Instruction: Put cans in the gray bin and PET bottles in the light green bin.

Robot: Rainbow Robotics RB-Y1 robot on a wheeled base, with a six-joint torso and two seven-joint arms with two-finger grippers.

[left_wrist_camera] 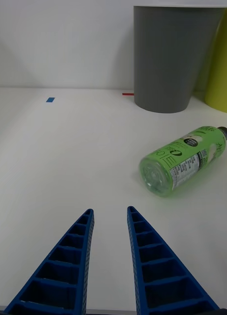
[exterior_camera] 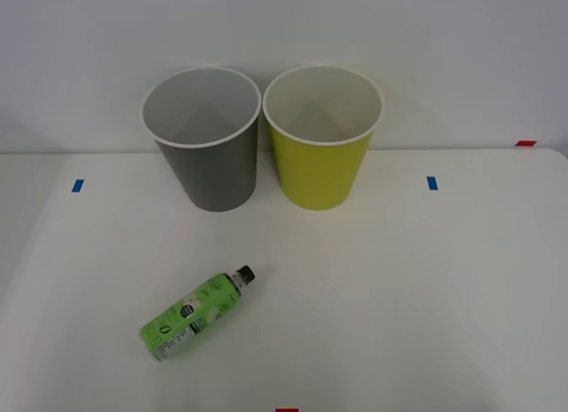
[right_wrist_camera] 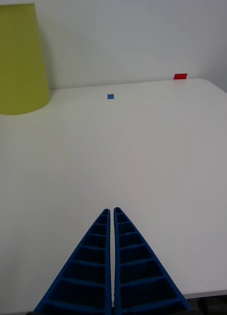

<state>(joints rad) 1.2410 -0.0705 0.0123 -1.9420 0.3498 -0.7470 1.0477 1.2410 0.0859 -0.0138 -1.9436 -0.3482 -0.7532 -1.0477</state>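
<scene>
The PET bottle (exterior_camera: 197, 312) is seen lying on its side at the lower left of the front view, well apart from the gray bin (exterior_camera: 209, 168) and the light green bin (exterior_camera: 323, 163), which are stood side by side at upper centre on the white table (exterior_camera: 426, 288). The left gripper (left_wrist_camera: 108, 214) is held slightly parted over bare table near the bottle's base, nothing being gripped. The right gripper (right_wrist_camera: 112, 212) is pressed closed and empty.

Bright blue, ribbed, wedge-shaped plastic fingers (left_wrist_camera: 152, 266) on the left end effector (left_wrist_camera: 109, 211), tapering to narrow tips. Same blue ladder-like ribbing on the right end effector (right_wrist_camera: 112, 210), with dark recesses between ribs.
</scene>
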